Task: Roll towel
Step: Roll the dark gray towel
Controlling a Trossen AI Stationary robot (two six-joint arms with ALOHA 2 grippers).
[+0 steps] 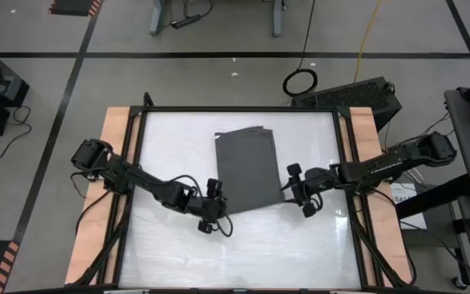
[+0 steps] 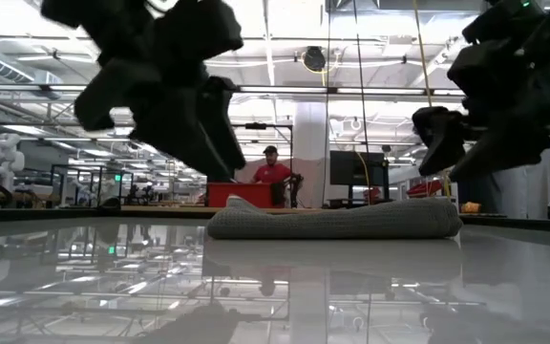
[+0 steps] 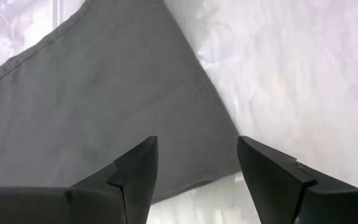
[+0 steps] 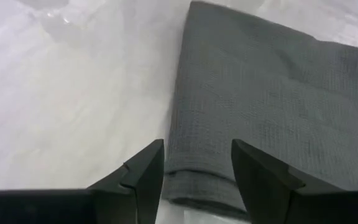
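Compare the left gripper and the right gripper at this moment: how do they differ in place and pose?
The left gripper is at the towel's near left corner; the right gripper is at its near right corner. The left gripper sits nearer the table's front edge, the right gripper slightly farther back. The left wrist view shows a single cloth corner ahead; the right wrist view shows a folded edge. Both are open, above the table, holding nothing.
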